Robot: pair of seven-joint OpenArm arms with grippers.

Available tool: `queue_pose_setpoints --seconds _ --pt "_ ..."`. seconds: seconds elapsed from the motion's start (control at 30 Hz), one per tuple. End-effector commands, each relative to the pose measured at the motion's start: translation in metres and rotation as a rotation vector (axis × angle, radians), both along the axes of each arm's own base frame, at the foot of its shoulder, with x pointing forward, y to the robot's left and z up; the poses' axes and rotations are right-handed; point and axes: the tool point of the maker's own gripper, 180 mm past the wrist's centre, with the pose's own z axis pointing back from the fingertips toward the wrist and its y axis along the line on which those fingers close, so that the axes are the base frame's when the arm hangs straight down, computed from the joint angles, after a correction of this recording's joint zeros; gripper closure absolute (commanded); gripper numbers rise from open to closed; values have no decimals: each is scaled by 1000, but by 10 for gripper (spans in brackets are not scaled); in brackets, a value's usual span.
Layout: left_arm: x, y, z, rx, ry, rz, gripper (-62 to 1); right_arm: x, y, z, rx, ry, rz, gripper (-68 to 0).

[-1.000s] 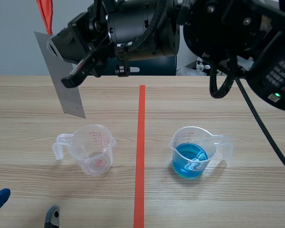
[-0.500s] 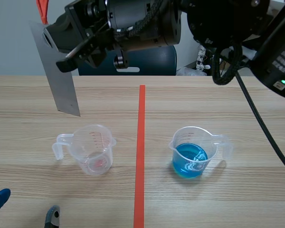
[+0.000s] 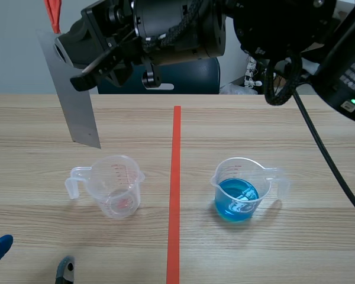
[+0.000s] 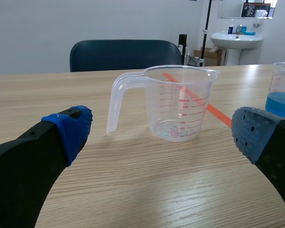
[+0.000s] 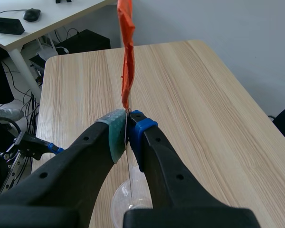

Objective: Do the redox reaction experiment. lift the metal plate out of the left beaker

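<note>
A grey metal plate (image 3: 71, 94) with an orange-red strip (image 3: 52, 15) at its top hangs above and to the left of the left beaker (image 3: 117, 186), clear of it. My right gripper (image 5: 128, 130) is shut on the plate's thin edge (image 5: 128, 164), with the orange-red strip (image 5: 126, 52) rising ahead of the pads. The right arm reaches across the scene's top from the right. The left beaker (image 4: 173, 102) is clear with red markings and looks almost empty. My left gripper (image 4: 161, 135) stands open low at the table's near left, the beaker ahead of it.
A second clear beaker (image 3: 242, 188) with blue liquid stands right of the orange-red tape line (image 3: 175, 189). A dark chair (image 4: 123, 54) stands behind the table's far edge. The right arm's black cable (image 3: 328, 160) hangs over the table's right side.
The right gripper lifted the plate a little higher and to the left in the first half second; since then it has barely moved. The left gripper stayed put.
</note>
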Motion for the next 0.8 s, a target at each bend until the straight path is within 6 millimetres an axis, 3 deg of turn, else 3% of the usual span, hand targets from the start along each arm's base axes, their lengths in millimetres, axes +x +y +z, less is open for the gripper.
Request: queue_pose_setpoints --seconds 0.0,0.77 --pt "-1 4 9 0 -49 -1 -619 3 -1 13 32 -22 -4 -6" --pt "-1 4 9 0 -49 -1 -619 2 -2 9 18 -13 -4 -6"
